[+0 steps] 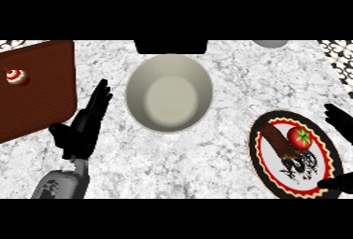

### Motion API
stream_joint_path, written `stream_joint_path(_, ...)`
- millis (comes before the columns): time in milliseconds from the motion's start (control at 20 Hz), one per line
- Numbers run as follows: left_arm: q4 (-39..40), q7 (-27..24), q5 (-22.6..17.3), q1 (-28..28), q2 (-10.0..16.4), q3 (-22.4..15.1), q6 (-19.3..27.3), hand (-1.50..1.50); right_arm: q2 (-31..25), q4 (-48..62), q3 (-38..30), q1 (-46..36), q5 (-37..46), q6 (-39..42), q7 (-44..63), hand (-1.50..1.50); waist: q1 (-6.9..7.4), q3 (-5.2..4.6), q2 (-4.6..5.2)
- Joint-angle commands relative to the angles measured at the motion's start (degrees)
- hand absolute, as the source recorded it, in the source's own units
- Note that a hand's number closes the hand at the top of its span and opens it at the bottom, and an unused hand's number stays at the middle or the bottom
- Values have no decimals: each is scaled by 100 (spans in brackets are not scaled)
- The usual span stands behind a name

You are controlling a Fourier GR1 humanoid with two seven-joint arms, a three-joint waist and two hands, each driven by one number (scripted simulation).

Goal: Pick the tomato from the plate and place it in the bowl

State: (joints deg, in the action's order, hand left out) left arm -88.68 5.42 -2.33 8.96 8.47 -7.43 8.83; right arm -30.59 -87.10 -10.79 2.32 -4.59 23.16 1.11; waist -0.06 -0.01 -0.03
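- Head view, counter [200,163]: pale speckled stone top; patterned tile shows at the far corners.
- Bowl [169,93]: cream, oval in this view, upright, nothing in it. It sits at centre, towards the far side.
- Plate [257,154]: right of the bowl and nearer the robot, well apart from it. It has a white face, a red ring, a dark scalloped rim and dark markings on the near half.
- Tomato [300,137]: red with a green stem top, lying on the far half of the plate. Not in the bowl and not touched by either hand.
- Brown elongated item [275,140]: lies on the plate just left of the tomato, apparently touching it. What it is cannot be told.
- Right hand [339,120]: at the right edge, partly cut off. Its fingers lie beyond the plate's far-right rim and its thumb [336,182] by the near-right rim. They are spread wide apart and hold nothing, with the tomato between them but off to the left.
- Left hand [77,133]: left of the bowl, fingers straight and pointing away from the robot. It is resting, holds nothing and is clear of the bowl.
- Brown board [38,93]: far left, carrying a small red-and-white item [17,77] near its left edge.
- Dark object [171,46]: at the far edge, just behind the bowl, cut off by the frame.
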Motion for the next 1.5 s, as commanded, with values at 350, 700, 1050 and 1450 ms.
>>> stream_joint_path(350, 325, -271, 145, -13, -224, 353, -294, 0, 616, 691, -204, -208, 540, 171, -423, -150, -4, 1, 3)
stream_joint_path(700, -24, -135, 408, -249, -440, 73, -179, 0, 672, 1375, 52, -469, 1620, -479, -798, -150, 10, 1, 3)
stream_joint_path(1050, -50, -133, 368, -150, -309, 344, -432, 0, 722, 2228, 190, -1045, 2250, -691, -1032, -150, 22, 2, 5)
stream_joint_path(1450, 203, -168, 327, -70, -357, 453, -474, 0, 697, 2404, 885, -909, 3056, -802, -2190, 150, 9, 1, 9)
